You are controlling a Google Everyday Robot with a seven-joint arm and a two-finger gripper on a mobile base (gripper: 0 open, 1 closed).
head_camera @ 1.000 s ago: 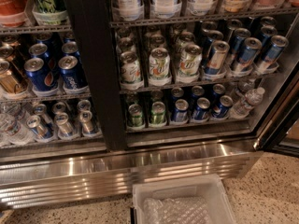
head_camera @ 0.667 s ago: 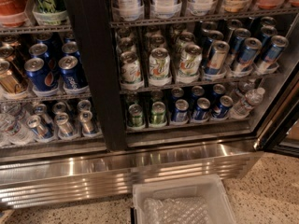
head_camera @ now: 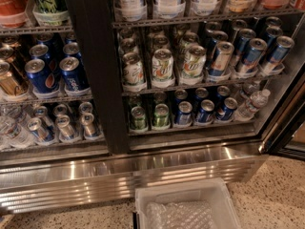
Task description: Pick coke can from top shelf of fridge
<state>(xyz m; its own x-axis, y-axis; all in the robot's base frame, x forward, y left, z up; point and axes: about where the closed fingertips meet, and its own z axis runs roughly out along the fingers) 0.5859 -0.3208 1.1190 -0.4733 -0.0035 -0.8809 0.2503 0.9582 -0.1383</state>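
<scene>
Nothing had shifted since before; the gripper was out of view, its state untellable, and the upright coke can stood upper-left on the top shelf of the fridge.

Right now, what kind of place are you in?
Likely a shop or office pantry: a display fridge packed with soda cans, on a speckled floor. The claw is not in view.

Overall dim and soft-focused. The large black-framed display cooler darkens toward the back inside, with small highlights on the silver can tops. Bright streaked glare runs along its ribbed stainless-steel base. The gripper is out of frame.
</scene>
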